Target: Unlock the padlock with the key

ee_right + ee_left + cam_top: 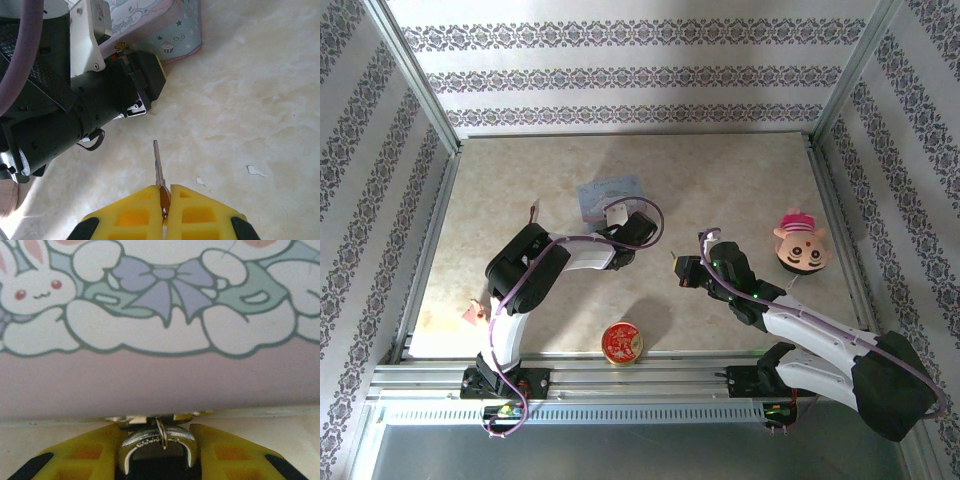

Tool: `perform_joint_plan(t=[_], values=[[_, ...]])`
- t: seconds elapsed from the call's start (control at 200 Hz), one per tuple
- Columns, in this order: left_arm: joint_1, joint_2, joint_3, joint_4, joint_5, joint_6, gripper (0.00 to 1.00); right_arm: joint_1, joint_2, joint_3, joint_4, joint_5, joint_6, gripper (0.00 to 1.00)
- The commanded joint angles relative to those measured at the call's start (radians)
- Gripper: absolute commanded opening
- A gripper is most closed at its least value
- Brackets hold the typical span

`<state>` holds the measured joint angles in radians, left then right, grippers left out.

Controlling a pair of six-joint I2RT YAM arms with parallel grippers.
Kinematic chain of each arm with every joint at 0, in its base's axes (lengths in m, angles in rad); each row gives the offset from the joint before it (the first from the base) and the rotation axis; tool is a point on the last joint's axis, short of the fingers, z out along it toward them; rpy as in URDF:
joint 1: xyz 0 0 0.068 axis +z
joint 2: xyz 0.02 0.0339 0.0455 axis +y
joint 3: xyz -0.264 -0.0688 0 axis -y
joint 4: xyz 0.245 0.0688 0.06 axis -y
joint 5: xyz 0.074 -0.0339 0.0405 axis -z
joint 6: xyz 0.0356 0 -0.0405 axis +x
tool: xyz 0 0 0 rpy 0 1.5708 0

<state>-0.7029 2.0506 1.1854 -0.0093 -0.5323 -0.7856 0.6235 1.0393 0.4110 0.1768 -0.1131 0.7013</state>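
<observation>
Table (520,190), pale and marbled, carries the pastel-blue box (610,192) near its middle, and both arms reach in toward that box. The step in hand looks like the set-up before insertion: one arm steadies the lock while the other brings the key, and the key has not yet met the lock.

The left gripper (156,434) is pressed up close to the box's cartoon-printed front wall. Its yellow fingers (85,460) stand partly apart with the padlock (152,460) between them. The pads seem to lie against either side of the silvery shackle (142,441), so this reads as a hold on the lock, though the wrist view cannot show how firm the squeeze is. The padlock hangs at the front of the box, just under a small brassy clasp (132,418).

The right gripper (163,197) hovers over bare table, near the left wrist but apart from it. Its fingers are together, pinching the bow of the key (158,162). The thin blade sticks straight out ahead, pointing roughly toward the left gripper and the box corner.

The next move probably calls for the right arm to carry the key tip across the gap and line the blade up with the keyhole. No view shows the keyhole, so the approach angle is a guess. The left fingers would need to keep the small lock from swinging or twisting as the blade pushes in and turns.
</observation>
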Motion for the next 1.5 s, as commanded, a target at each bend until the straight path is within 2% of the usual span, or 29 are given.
perform_joint_plan(t=[0.0, 0.18, 0.33, 0.55, 0.76, 1.009, 1.259, 1.494], values=[[0.011, -0.014, 0.022, -0.007, 0.039, 0.041, 0.11, -0.007, 0.018, -0.014, 0.033, 0.006, 0.004, 0.0], [0.01, -0.043, 0.047, -0.133, 0.101, -0.002, 0.01, 0.021, 0.073, -0.014, 0.068, 0.024, 0.004, 0.0], [0.011, -0.056, 0.063, -0.226, 0.2, -0.093, 0.01, 0.048, 0.139, -0.038, 0.166, 0.028, 0.018, 0.0], [0.011, -0.094, 0.03, -0.227, 0.348, -0.235, 0.01, 0.07, 0.265, -0.061, 0.306, 0.02, 0.034, 0.0], [0.011, -0.138, -0.044, -0.148, 0.456, -0.363, 0.01, 0.108, 0.399, -0.117, 0.519, 0.031, 0.036, 0.0], [0.011, -0.169, -0.096, -0.068, 0.522, -0.414, 0.01, 0.152, 0.569, -0.115, 0.77, 0.046, 0.015, 0.0], [0.018, -0.191, -0.14, 0.008, 0.567, -0.443, 0.01, 0.188, 0.657, -0.117, 0.881, 0.144, 0.018, 0.0], [0.02, -0.188, -0.148, 0.046, 0.604, -0.448, 0.01, 0.189, 0.727, -0.14, 0.994, 0.155, 0.036, 0.0]])
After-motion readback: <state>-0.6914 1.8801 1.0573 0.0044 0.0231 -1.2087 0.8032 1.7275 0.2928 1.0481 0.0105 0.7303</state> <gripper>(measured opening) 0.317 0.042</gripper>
